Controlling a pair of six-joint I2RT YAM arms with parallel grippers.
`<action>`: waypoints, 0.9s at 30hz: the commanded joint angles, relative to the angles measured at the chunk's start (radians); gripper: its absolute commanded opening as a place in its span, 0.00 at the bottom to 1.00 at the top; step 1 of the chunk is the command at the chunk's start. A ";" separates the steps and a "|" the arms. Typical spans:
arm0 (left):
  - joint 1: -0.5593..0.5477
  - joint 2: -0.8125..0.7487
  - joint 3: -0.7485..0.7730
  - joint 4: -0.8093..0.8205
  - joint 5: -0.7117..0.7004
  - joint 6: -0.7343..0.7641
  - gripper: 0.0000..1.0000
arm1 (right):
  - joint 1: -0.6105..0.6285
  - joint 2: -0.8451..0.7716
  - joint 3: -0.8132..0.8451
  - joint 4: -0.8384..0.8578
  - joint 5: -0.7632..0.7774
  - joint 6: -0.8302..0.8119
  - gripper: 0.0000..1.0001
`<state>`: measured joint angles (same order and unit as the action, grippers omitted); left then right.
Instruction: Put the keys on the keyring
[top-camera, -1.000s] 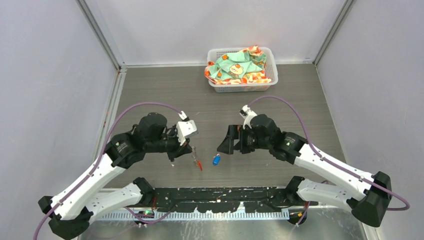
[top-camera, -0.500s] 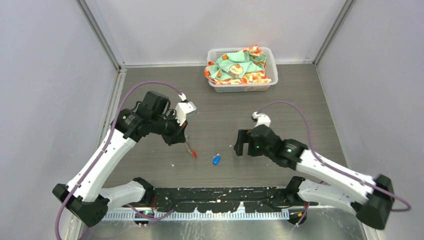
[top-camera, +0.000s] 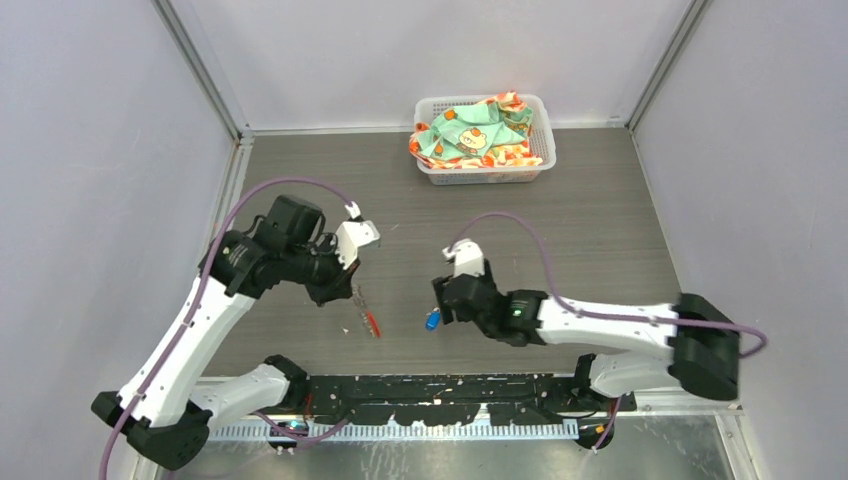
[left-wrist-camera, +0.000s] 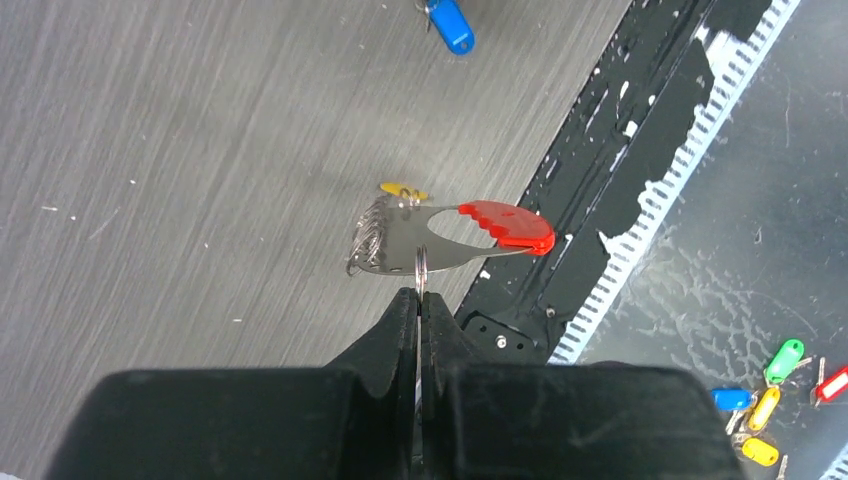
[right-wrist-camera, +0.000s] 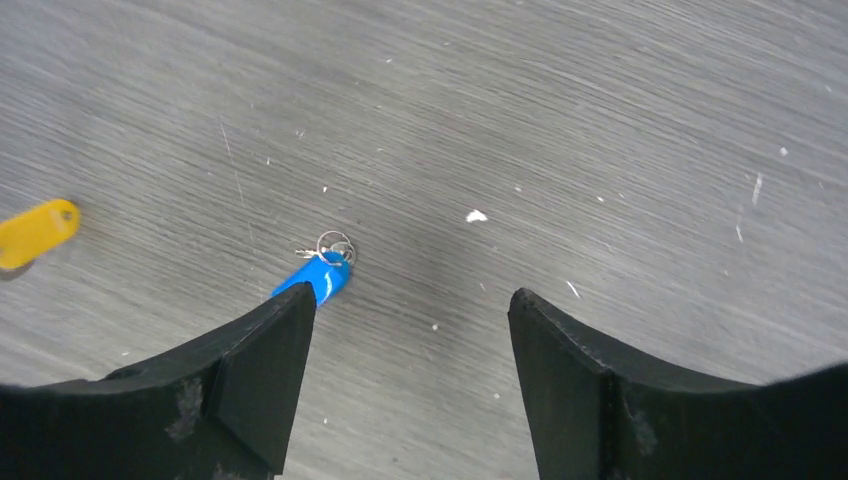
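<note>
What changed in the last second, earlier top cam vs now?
The right gripper pulled back, then swung in over the blue key, jaws open, nothing grasped. The left gripper, shut on the keyring, carried it a little to the left. Blue key and basket unmoved.

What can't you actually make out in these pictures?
Left wrist view: the yellow key is mostly hidden behind the keyring.
Right wrist view: the blue key has its lower end behind a finger of the right end effector.
Top view: the cloth covers whatever else is in the basket, and both keys are too small for detail.
</note>
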<state>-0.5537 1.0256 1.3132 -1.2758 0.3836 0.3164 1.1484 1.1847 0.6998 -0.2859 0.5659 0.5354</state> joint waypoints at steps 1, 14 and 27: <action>0.006 -0.063 -0.066 -0.028 0.004 0.043 0.00 | 0.086 0.226 0.129 0.079 0.142 -0.085 0.77; 0.006 -0.110 -0.046 -0.043 0.010 0.084 0.00 | 0.105 0.470 0.251 0.132 0.157 -0.122 0.66; 0.006 -0.118 -0.034 -0.064 0.035 0.087 0.00 | 0.095 0.538 0.235 0.122 0.075 -0.062 0.53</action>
<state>-0.5537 0.9108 1.2560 -1.3396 0.3893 0.3866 1.2472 1.7176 0.9257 -0.1814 0.6456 0.4374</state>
